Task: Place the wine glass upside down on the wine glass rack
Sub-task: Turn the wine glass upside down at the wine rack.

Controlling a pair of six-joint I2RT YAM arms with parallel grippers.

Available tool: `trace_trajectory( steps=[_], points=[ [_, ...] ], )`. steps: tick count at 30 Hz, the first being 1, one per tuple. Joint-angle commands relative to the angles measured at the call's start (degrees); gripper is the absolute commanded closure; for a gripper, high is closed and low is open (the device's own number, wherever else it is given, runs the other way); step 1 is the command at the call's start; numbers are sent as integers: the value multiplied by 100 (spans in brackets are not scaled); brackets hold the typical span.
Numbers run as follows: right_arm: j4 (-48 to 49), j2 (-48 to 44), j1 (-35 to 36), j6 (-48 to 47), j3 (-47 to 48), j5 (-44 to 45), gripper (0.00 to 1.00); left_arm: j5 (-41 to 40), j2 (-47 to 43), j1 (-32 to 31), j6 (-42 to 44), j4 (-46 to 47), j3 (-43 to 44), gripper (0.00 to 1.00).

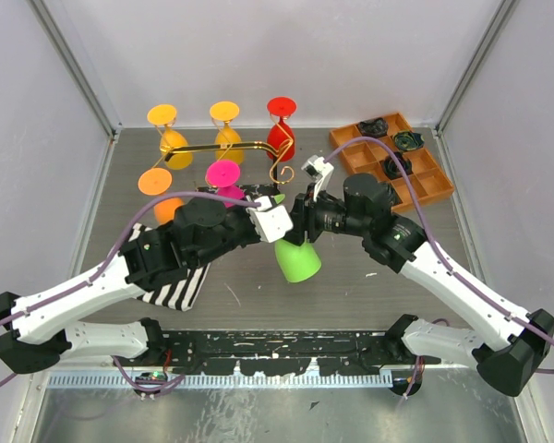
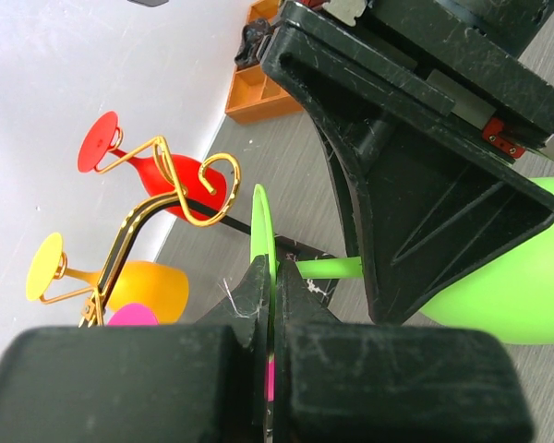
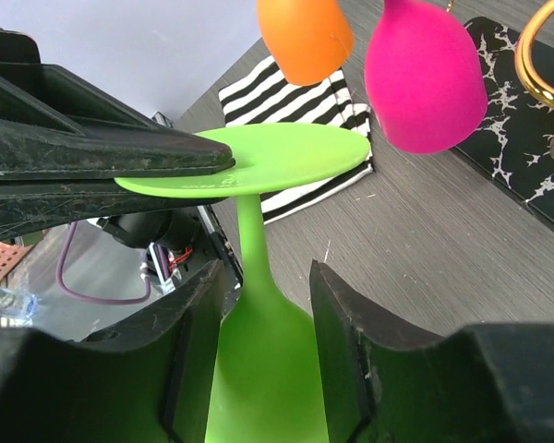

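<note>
Top external view: nearest the arm bases, a black-and-white striped cloth (image 1: 180,286) lies on the grey desk (image 1: 351,295) under the left arm. Just past it the two arms meet mid-desk at the green wine glass (image 1: 298,260), which is tilted, bowl toward the bases and foot toward the rack, not yet hung. The left gripper (image 2: 275,277) is pinched tight on the rim of the glass's flat foot. The right gripper (image 3: 266,277) has its jaws partway apart on either side of the bowl's neck, close against it; I cannot tell whether they press it. Just beyond stands the wine glass rack (image 1: 226,148), its gold bar carrying a pink glass (image 1: 223,173), an orange one (image 1: 154,180), two yellow-orange ones and a red glass (image 1: 282,120), all bowl-down. Far right sits an orange compartment tray (image 1: 415,180).
</note>
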Motion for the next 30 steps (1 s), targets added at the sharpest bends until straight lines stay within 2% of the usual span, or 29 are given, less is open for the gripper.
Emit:
trace_trajectory(
  steps=[1,19,25,30],
  points=[
    [309,42,22,15,39,-59,55,-53,-15,-19,17,246,-54,100],
    [446,113,30,95,-63,-40,79,-368,47,-14,48,261,-99,100],
    [446,61,29,188,-49,96,98,-415,22,-15,22,305,-116,100],
    [442,103,34,262,-13,153,99,-462,-10,-14,12,349,-150,93]
  ],
)
